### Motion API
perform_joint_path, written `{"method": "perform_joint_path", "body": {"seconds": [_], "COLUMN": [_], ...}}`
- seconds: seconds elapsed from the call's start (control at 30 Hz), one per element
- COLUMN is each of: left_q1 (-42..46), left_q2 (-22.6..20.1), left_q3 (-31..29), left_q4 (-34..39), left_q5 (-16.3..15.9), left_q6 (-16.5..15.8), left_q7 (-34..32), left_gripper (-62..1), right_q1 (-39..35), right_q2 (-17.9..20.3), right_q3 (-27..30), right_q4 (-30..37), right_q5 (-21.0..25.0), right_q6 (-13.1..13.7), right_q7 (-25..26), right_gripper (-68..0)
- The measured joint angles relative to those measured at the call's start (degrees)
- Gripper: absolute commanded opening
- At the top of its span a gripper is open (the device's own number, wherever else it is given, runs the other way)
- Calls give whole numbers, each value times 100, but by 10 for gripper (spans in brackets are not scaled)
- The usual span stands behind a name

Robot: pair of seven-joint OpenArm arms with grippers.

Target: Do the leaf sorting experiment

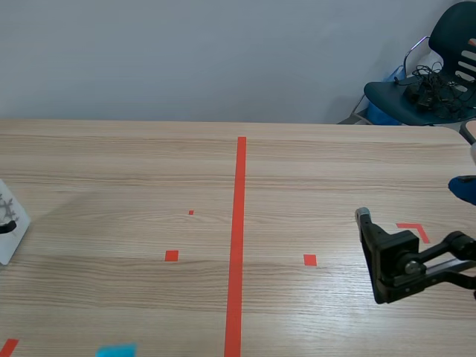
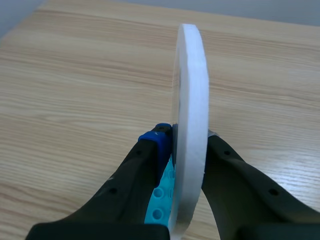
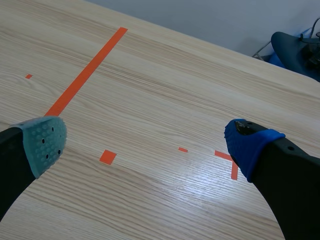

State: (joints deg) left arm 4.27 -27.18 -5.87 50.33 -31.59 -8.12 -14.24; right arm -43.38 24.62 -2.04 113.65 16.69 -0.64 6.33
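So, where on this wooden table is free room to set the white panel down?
Bare wood lies on both sides of the long orange-red tape line, between the thick white panel in the left gripper and the open black right gripper. Tightest near those two.

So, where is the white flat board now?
The white flat board is clamped edge-on between the left arm's fingers, at the scene view's left edge, well left of the long orange tape line.
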Motion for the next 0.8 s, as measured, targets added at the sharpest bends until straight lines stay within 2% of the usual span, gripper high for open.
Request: {"method": "perform_joint_path", "body": {"seconds": [0.07, 0.17, 0.2, 0.27, 0.4, 0.57, 0.7, 0.8], "left_q1": [2, 0, 0, 2, 48, 422, 903, 1257], "left_q2": [7, 0, -11, -68, -404, -846, -949, -946], "left_q3": [13, 13, 13, 22, 22, -160, -549, -682], "left_q4": [-90, -94, -74, 15, 549, 1993, 3383, 4299], "left_q5": [2, 2, -2, 0, 0, -17, -17, -17], "left_q6": [0, -17, -55, -55, -48, -101, -507, -1187], "left_q7": [-81, -111, -125, -170, -90, 245, 514, 726], "left_gripper": [-412, -204, -153, -94, -78, -20, 14, 14], "right_q1": [0, 0, 0, 0, 0, 0, 0, 0], "right_q2": [0, 0, 0, 0, 0, 0, 0, 0], "right_q3": [0, 0, 0, 0, 0, 0, 0, 0], "right_q4": [0, 0, 0, 0, 0, 0, 0, 0], "right_q5": [0, 0, 0, 0, 0, 0, -2, -2], "right_q6": [0, 0, 0, 0, 0, 0, 0, 0], "right_q7": [0, 0, -2, 0, 0, 0, 0, 0], "right_gripper": [4, 4, 4, 4, 4, 4, 4, 4]}}
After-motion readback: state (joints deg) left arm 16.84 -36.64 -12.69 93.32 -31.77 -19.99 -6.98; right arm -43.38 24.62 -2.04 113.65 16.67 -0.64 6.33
